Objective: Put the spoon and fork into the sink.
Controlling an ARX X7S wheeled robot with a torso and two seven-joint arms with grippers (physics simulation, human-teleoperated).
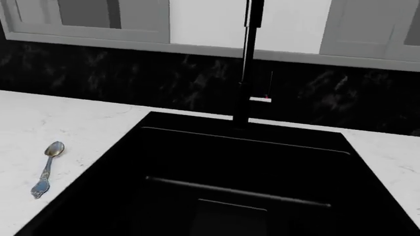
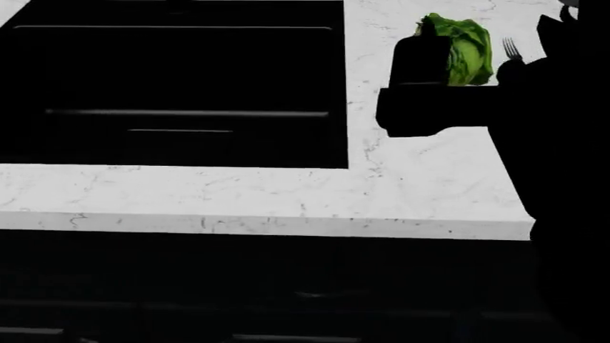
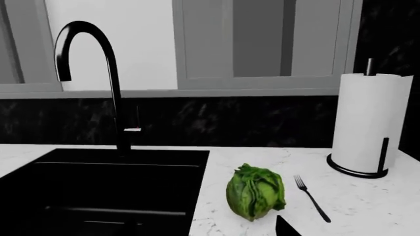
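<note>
Two utensils lie on the counter (image 2: 419, 179): spoon (image 1: 47, 168) left of the sink (image 2: 171, 93), fork (image 3: 311, 197) right, beyond the lettuce (image 3: 255, 191); the state of either end effector cannot be told.

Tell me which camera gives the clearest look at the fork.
The right wrist view: the fork lies in full on the white counter beside the lettuce, tines and handle both visible. The head view shows only its tines past the dark arm; the handle is hidden. The left wrist view does not show it.
</note>
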